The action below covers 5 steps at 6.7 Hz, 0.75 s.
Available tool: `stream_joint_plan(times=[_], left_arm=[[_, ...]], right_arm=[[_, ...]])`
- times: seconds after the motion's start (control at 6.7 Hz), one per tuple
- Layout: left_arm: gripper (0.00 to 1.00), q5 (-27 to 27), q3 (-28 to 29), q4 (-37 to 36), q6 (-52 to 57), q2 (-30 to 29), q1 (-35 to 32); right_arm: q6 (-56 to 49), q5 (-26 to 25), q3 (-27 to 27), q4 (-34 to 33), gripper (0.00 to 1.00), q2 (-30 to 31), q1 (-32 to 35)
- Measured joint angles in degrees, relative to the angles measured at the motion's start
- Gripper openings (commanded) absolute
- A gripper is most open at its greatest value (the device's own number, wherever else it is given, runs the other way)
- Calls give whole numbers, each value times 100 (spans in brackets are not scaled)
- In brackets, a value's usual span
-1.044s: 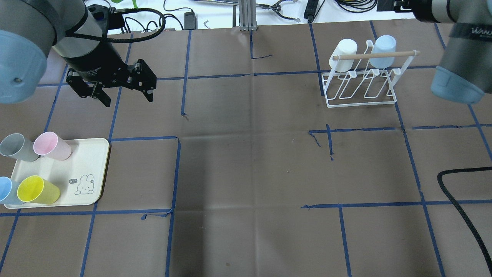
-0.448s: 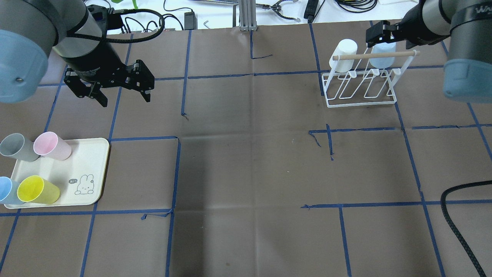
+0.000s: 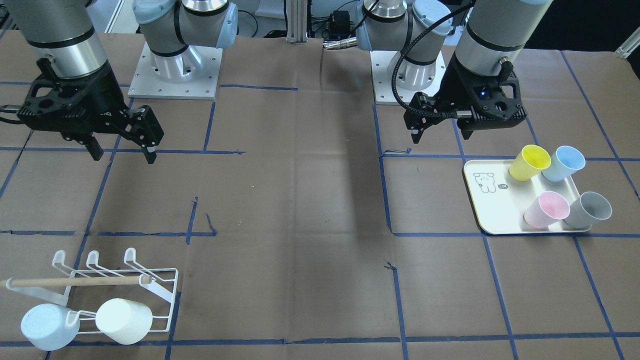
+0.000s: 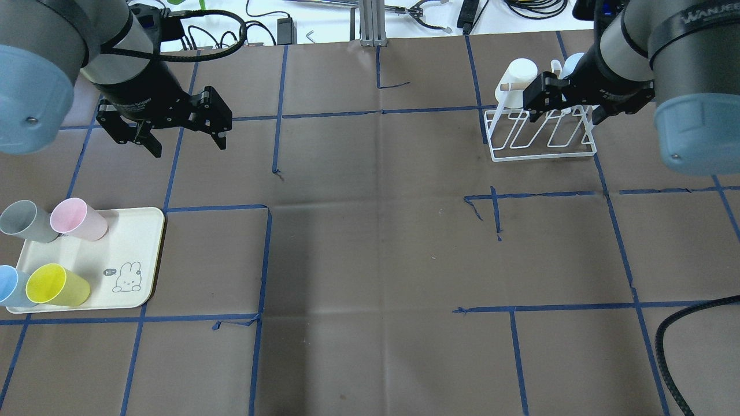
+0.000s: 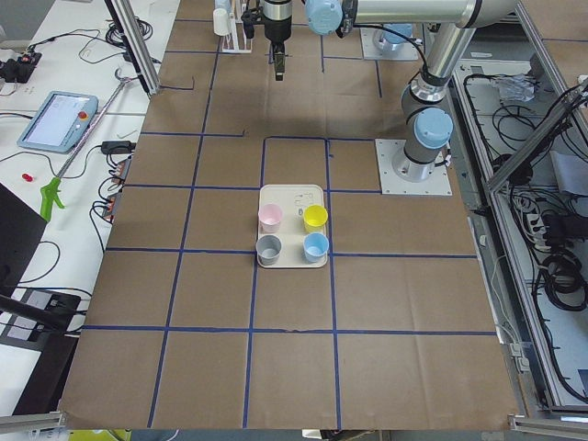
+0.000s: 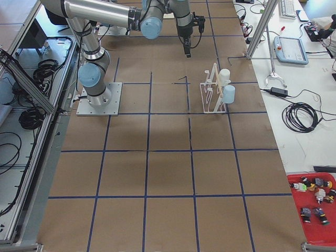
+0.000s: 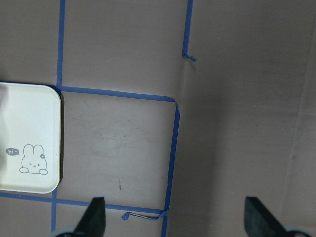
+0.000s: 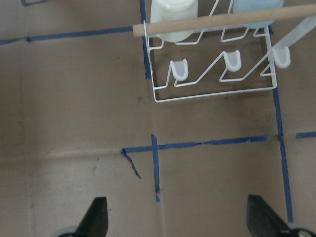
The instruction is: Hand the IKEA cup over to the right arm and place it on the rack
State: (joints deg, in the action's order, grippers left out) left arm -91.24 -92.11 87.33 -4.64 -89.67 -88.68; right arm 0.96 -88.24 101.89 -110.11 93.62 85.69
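Note:
Four cups stand on the cream bunny tray (image 4: 130, 242) at the left: pink (image 4: 78, 219), grey (image 4: 26, 221), yellow (image 4: 56, 285) and blue (image 4: 7, 286). My left gripper (image 4: 189, 147) is open and empty, hanging above the bare table beyond the tray; its wrist view shows the tray's corner (image 7: 24, 128). The white wire rack (image 4: 543, 136) with a wooden dowel stands at the far right and bears a white cup (image 4: 519, 72) and a pale blue cup (image 3: 47, 327). My right gripper (image 4: 563, 112) is open and empty, above the bare table on my side of the rack; the rack also shows in its wrist view (image 8: 212, 84).
Blue tape lines grid the brown table cover. Cables, tools and an aluminium post (image 4: 370, 23) lie along the far edge. A ribbed black hose (image 4: 670, 341) loops at the near right. The arm bases (image 3: 175, 70) sit at the robot's side.
My right arm has swung in from the far right edge, toward the robot and leftward, and now hangs over the table on my side of the rack, covering the blue cup in the top view. The left gripper barely moved.

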Motion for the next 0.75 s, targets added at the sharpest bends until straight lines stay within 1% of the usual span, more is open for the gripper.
stream_joint_plan(times=[0.3, 0.45, 0.75], left_arm=[[100, 1, 0, -5, -1, 0, 0], [100, 1, 0, -7, -1, 2, 0], [100, 1, -1, -7, 3, 2, 0]], right_arm=[[217, -82, -225, 820, 100, 145, 165], [237, -67, -331, 1078, 100, 181, 187], [248, -37, -462, 1220, 100, 195, 315]])
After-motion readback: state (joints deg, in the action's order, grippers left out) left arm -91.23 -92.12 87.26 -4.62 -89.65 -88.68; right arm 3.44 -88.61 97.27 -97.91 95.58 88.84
